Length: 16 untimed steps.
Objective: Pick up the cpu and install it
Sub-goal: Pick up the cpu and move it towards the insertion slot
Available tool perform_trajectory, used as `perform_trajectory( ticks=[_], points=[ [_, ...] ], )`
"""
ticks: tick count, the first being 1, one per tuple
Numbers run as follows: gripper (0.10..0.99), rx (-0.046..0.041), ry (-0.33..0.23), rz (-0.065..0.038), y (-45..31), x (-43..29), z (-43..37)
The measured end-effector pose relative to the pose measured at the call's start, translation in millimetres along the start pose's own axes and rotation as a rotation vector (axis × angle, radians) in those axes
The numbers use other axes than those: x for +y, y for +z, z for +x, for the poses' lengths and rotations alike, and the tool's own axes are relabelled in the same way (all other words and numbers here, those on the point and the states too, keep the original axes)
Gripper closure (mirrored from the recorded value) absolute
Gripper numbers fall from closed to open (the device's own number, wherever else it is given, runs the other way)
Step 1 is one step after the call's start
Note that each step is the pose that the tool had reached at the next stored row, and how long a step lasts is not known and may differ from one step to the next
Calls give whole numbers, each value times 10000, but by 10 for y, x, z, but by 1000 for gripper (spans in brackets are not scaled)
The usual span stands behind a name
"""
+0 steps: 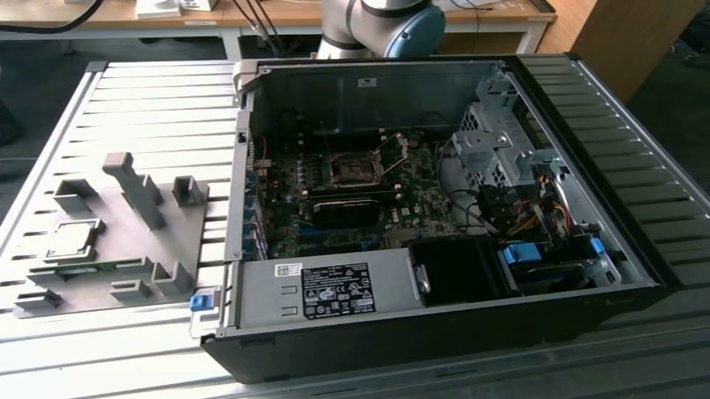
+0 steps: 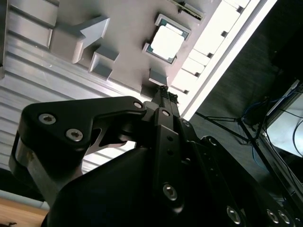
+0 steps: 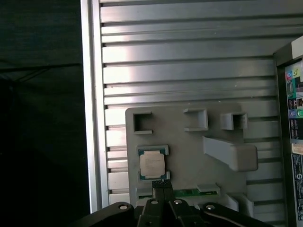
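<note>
- Clearly, the picking step is in hand: the fingers (image 3: 157,189) are hanging above the table (image 3: 189,71) and are holding nothing.
- In both wrist views the fingers (image 2: 162,97) are lying pressed together, with no gap showing between their tips.
- The cpu (image 3: 152,164) is sitting flat just ahead of the fingertips, in its own square pocket of the grey holder plate (image 3: 189,125). Its silvery top is facing up.
- The cpu (image 2: 168,41) is not touching the fingers. I am judging that the fingers are above it, but how high I cannot tell.
- A green strip (image 3: 194,193) is lying beside the fingers on the same plate, and it is not the target.
- In the exterior view the cpu (image 1: 72,237) is resting well apart from the socket (image 1: 355,170), which is waiting with its frame raised inside the computer case (image 1: 444,349). So the installing part is not yet begun.
- As I am judging it, the grasp is asking for fingers spread wider than the chip, centred over it and squared to its edges. It is also asking for a gentle descent, because the chip is thin and the pocket walls are standing close around it.
</note>
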<state>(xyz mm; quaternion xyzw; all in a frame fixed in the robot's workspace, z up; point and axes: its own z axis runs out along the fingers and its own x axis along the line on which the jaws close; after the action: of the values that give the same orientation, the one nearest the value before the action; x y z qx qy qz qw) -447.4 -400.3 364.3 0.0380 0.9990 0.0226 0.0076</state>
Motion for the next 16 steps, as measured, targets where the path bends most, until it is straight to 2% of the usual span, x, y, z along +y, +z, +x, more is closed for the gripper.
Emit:
perform_trajectory(
  ticks=[2, 5, 10, 16],
  points=[
    [980, 87, 4, 14, 15, -2, -1],
    [980, 150, 8, 20, 35, -5, -1],
    [980, 157, 6, 5, 87, -11, -1],
    [973, 170, 8, -72, 138, -20, -1]
  ],
)
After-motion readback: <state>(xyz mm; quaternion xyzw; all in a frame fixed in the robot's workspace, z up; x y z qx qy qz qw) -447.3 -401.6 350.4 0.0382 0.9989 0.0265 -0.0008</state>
